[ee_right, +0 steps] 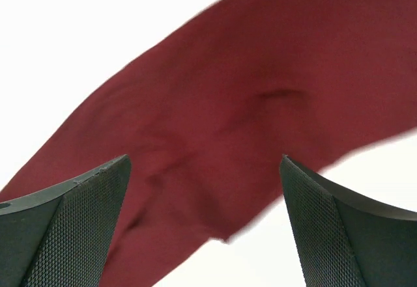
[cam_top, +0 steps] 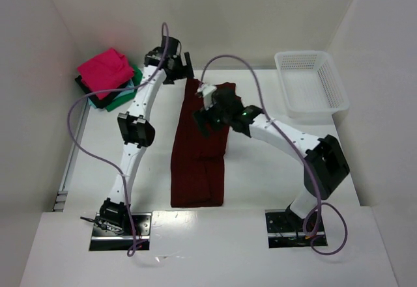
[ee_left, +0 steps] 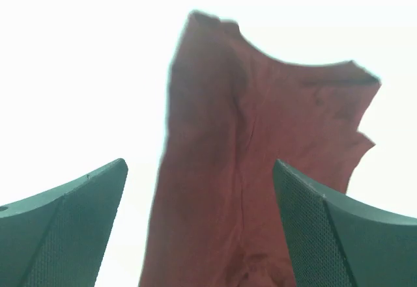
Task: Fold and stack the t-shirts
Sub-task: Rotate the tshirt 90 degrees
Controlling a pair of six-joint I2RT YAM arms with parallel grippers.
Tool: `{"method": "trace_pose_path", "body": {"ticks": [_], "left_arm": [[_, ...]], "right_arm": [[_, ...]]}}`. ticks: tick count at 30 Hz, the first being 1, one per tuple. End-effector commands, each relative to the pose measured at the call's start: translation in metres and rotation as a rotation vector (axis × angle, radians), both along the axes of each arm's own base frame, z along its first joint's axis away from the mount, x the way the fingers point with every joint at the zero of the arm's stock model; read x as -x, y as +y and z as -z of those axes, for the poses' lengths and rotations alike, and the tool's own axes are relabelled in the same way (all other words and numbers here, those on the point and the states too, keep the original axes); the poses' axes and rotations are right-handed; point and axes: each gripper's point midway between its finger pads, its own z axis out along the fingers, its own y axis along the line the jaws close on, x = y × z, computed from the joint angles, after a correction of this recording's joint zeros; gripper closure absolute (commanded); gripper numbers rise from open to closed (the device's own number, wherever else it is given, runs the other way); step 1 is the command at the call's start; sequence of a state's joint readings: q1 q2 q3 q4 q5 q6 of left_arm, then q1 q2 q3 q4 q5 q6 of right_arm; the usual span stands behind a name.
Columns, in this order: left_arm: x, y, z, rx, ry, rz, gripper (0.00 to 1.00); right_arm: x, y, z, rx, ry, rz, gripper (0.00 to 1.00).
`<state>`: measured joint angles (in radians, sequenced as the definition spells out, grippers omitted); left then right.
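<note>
Top external: maroon shirt, lengthwise strip, mid counter. Left gripper, right gripper both spread, empty, nr far end. Risk: grabbing top layer only, fold prob. opens.

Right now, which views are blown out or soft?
Top external: sharp and evenly lit. Left wrist: table clipped to pure white; maroon shirt soft, with a cyan fringe along its left edge. Right wrist: same white clipping, shirt blurred, but the gripper fingers are crisp enough to show their mesh.
</note>
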<state>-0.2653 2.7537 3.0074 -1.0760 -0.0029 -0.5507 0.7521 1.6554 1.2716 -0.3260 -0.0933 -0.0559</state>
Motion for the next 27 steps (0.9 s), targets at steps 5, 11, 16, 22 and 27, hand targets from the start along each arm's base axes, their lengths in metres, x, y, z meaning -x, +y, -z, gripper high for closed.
{"method": "trace_pose_path", "body": {"ticks": [5, 11, 16, 22, 27], "left_arm": [[0.032, 0.044, -0.182, -0.046, -0.297, -0.024, 0.0], [0.096, 0.003, -0.165, -0.17, -0.167, 0.149, 0.0], [0.168, -0.02, -0.11, -0.123, -0.043, 0.243, 0.0], [0.245, -0.039, -0.096, 0.161, -0.048, 0.255, 0.0], [0.29, -0.059, -0.058, 0.167, 0.067, 0.335, 0.0]], "right_arm": [[-0.103, -0.101, -0.042, -0.119, -0.046, 0.511, 0.0], [-0.168, -0.114, -0.04, -0.219, 0.026, 0.597, 0.0], [-0.203, -0.087, -0.035, -0.278, 0.089, 0.58, 0.0], [-0.226, -0.064, 0.004, -0.295, 0.209, 0.58, 0.0], [-0.216, -0.048, 0.041, -0.187, 0.252, 0.581, 0.0]]}}
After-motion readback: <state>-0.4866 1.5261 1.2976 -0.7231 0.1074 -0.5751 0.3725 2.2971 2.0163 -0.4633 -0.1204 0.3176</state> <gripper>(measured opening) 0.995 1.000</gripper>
